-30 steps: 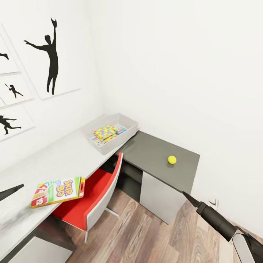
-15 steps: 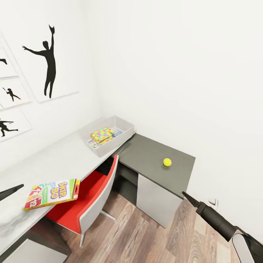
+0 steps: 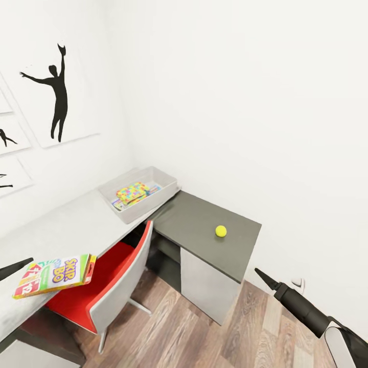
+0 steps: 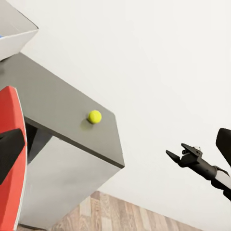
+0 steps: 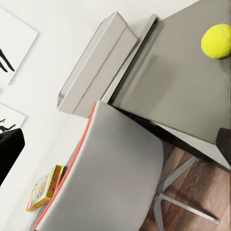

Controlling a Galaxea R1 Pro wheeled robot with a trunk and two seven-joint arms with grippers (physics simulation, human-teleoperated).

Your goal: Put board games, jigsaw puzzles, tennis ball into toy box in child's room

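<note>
While both arms hang off the table [image 3: 76,225]: tennis ball [image 3: 221,231] on its dark lower section; toy box [image 3: 138,193] holding 2 jigsaw puzzles [image 3: 132,192]; Skip-Bo game [image 3: 53,275] at its near edge. Right gripper [image 4: 180,155] spread, empty; left gripper [image 3: 15,268] state unreadable.

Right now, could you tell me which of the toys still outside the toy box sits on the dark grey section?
The tennis ball; the Skip-Bo box lies on the white desk top instead.
</note>
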